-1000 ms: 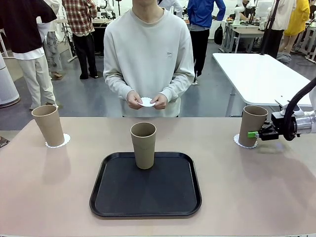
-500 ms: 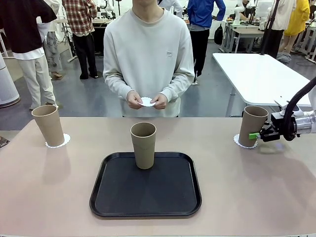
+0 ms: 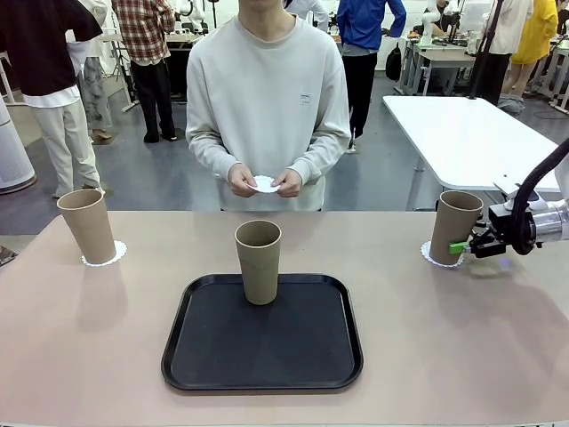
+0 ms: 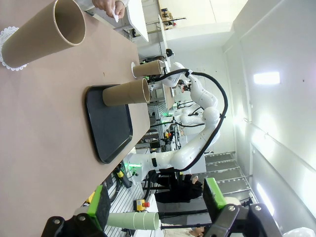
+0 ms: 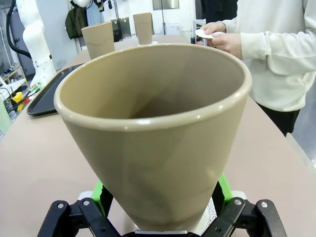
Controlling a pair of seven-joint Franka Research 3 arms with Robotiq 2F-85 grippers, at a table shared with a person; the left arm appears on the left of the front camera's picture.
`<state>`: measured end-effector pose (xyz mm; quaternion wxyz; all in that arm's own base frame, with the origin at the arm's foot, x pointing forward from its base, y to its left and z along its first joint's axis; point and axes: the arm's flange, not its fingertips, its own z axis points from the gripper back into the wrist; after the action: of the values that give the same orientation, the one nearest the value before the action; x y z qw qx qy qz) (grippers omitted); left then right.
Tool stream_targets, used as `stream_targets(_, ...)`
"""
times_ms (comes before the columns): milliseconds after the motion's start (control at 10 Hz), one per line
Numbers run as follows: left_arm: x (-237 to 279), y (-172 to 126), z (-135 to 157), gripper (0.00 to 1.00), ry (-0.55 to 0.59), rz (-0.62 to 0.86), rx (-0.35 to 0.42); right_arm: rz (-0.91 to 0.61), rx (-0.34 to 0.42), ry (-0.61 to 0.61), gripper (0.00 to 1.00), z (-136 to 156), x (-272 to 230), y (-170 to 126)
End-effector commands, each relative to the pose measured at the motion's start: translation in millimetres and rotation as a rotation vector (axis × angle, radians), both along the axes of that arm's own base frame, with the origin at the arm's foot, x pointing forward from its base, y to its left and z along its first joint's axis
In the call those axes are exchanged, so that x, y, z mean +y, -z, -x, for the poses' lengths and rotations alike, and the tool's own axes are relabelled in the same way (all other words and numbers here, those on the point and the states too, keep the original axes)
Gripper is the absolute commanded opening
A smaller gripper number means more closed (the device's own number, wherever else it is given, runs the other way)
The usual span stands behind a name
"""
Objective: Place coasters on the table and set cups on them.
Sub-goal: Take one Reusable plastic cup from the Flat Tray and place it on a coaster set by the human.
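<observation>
3 empty cups (image 3: 87,224): 1 on the tray (image 3: 267,347), 2 on coasters (image 3: 119,253) on the counter (image 3: 80,347). The right tool (image 3: 460,246), open, flanks the right cup (image 3: 455,222), drawn slightly back since earlier; the left tool (image 4: 157,202) is open.

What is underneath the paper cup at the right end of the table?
A white lacy coaster lies under that cup. Its scalloped edge peeks out around the base. The cup covers the coaster's middle, so nothing more can be seen there.
</observation>
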<state>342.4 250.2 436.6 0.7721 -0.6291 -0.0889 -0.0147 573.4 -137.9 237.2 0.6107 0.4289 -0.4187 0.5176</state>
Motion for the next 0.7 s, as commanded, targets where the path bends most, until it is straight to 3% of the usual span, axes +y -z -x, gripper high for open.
stream_targets(0,0,-3,1,1.0,-0.005,0.007,0.001,0.033,0.007,-0.009,1.0,-5,-6,-3)
stream_targets(600,0,-3,1,1.0,-0.005,0.007,0.001,0.038,0.016,0.027,1.0,-6,-25,-2)
